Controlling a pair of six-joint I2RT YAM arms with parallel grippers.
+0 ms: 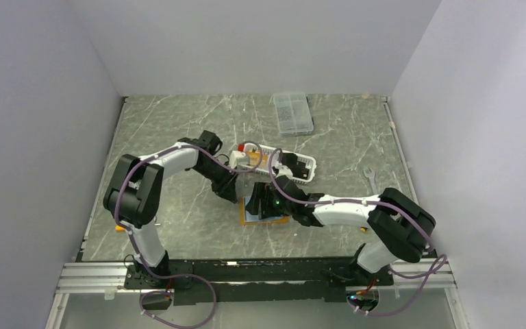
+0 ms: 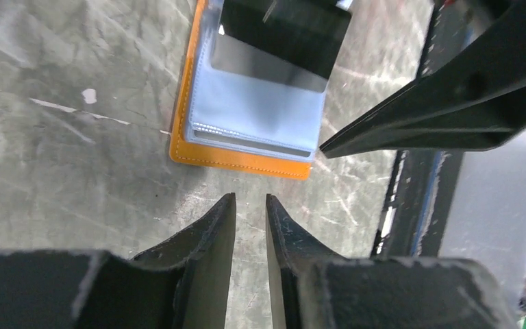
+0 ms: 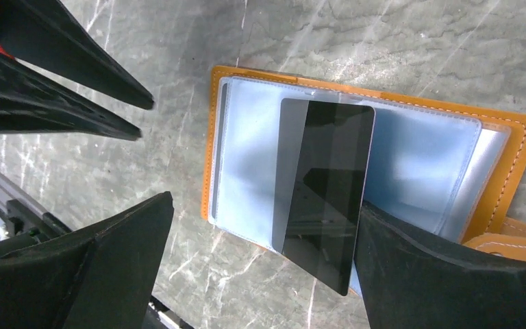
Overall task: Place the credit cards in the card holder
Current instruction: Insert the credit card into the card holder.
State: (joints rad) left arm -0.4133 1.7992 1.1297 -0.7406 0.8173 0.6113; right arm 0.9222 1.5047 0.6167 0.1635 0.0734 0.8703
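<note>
The card holder (image 3: 418,157) lies open on the table, orange outside and light blue inside; it also shows in the left wrist view (image 2: 246,116) and from above (image 1: 246,221). A black credit card (image 3: 325,185) rests askew on its blue inside, one end sticking out past the orange edge. I cannot tell if it sits under a sleeve. My right gripper (image 3: 264,226) hangs over it, open wide, fingers either side of the card. My left gripper (image 2: 250,199) hovers just short of the holder's edge, its jaws a narrow gap apart with only table showing between them.
A white slotted basket (image 1: 277,161) stands just behind the two grippers. A clear compartment box (image 1: 292,113) lies near the back wall. A small wrench (image 1: 370,175) lies at the right, and the right gripper's finger (image 2: 452,103) reaches in beside the holder.
</note>
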